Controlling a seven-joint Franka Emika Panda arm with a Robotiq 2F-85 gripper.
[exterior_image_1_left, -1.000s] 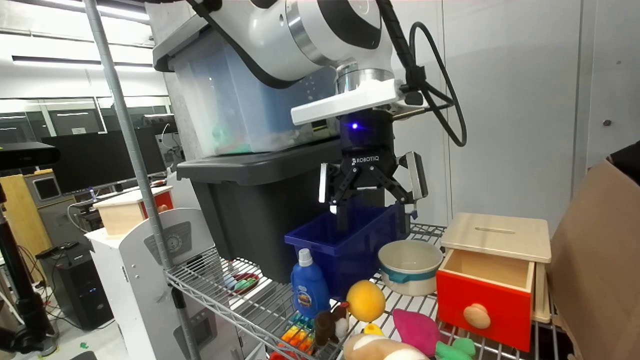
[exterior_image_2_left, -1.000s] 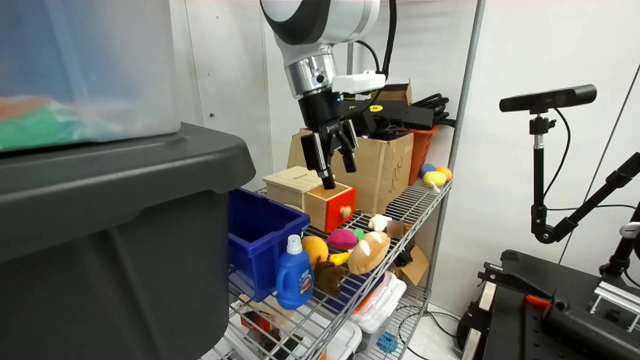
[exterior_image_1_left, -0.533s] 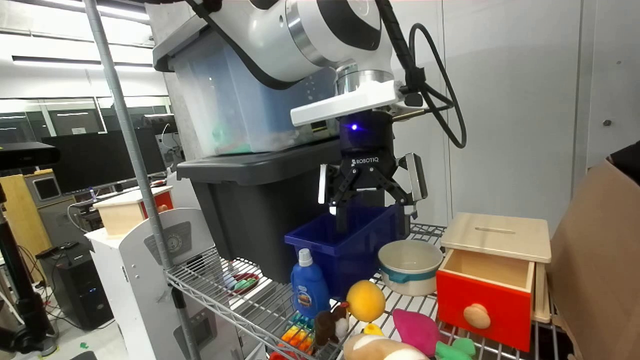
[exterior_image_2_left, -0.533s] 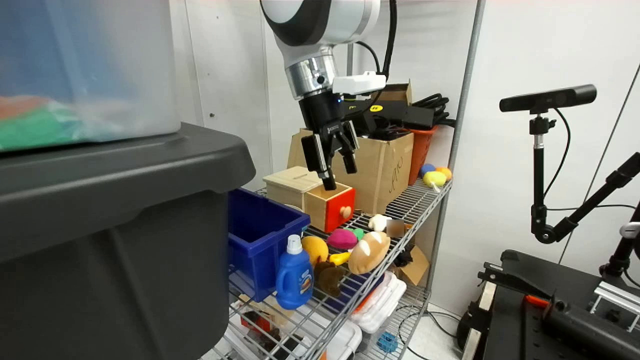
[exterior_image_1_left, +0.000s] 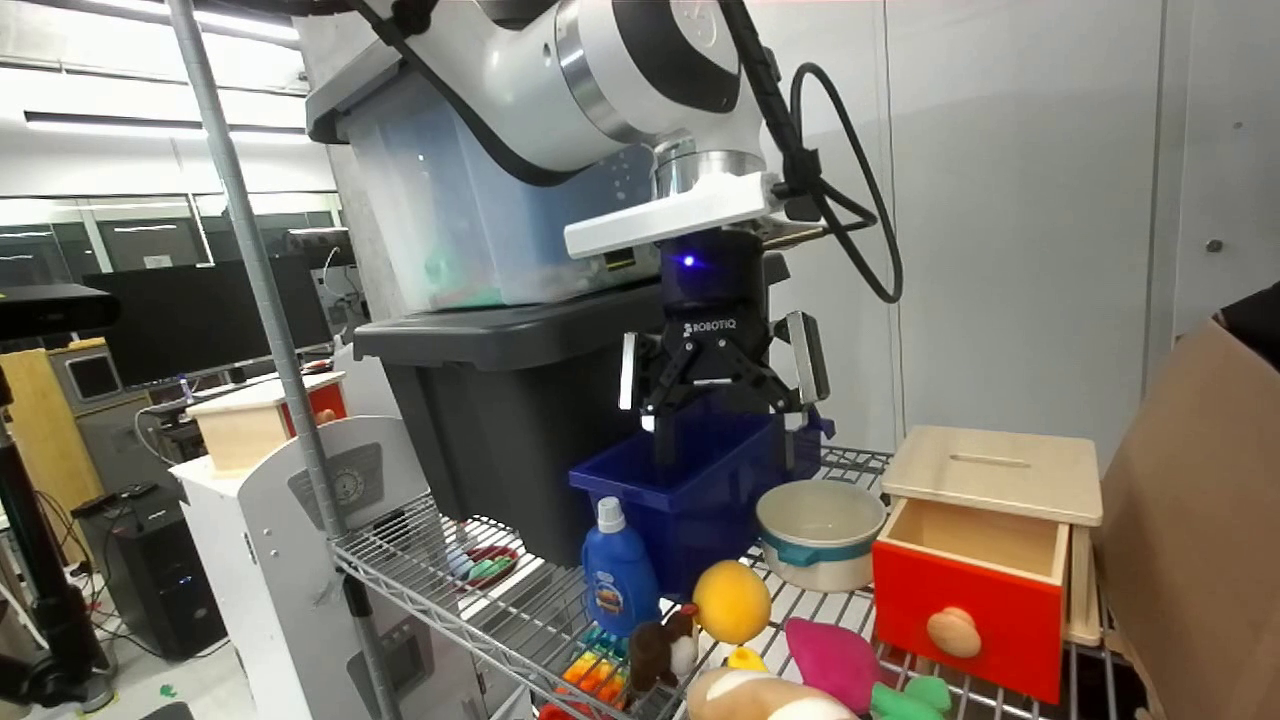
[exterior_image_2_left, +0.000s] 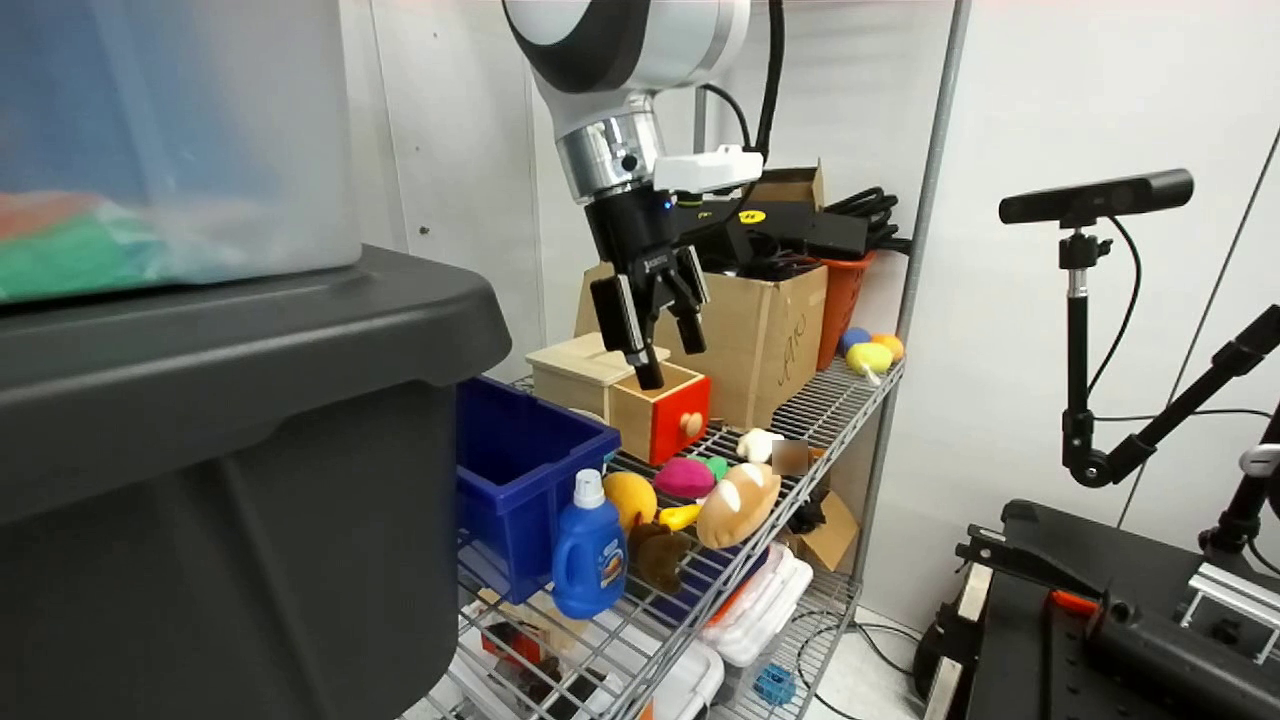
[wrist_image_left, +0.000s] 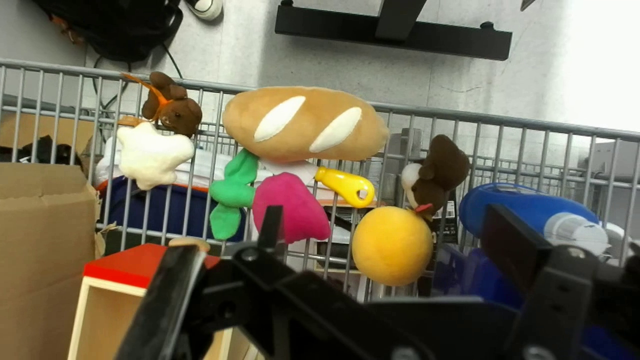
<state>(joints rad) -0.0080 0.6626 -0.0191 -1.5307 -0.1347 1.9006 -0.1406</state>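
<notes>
My gripper (exterior_image_1_left: 730, 468) is open and empty, pointing down above the shelf; it also shows open in the wrist view (wrist_image_left: 393, 225). In the wrist view a yellow ball (wrist_image_left: 392, 245) appears between the fingers, below them and apart. A pink plush beet with green leaves (wrist_image_left: 290, 207) lies partly behind a fingertip. A blue bottle (wrist_image_left: 520, 200) lies partly behind the other finger. A plush bread loaf (wrist_image_left: 305, 122), a yellow handle (wrist_image_left: 345, 185) and a brown plush toy (wrist_image_left: 440, 170) lie around the ball. The gripper touches none of them.
A blue bin (exterior_image_1_left: 700, 520) stands beside the black tote (exterior_image_1_left: 500, 420). A cream pot (exterior_image_1_left: 820, 530) stands by a wooden box with its red-fronted drawer (exterior_image_1_left: 970, 620) pulled out. A cardboard box (exterior_image_2_left: 750, 340) stands at the wire shelf's (exterior_image_2_left: 850, 410) far side.
In the last half second the arm and gripper have shifted left and slightly down in both exterior views. The gripper stays open. The objects on the shelf have not moved.
</notes>
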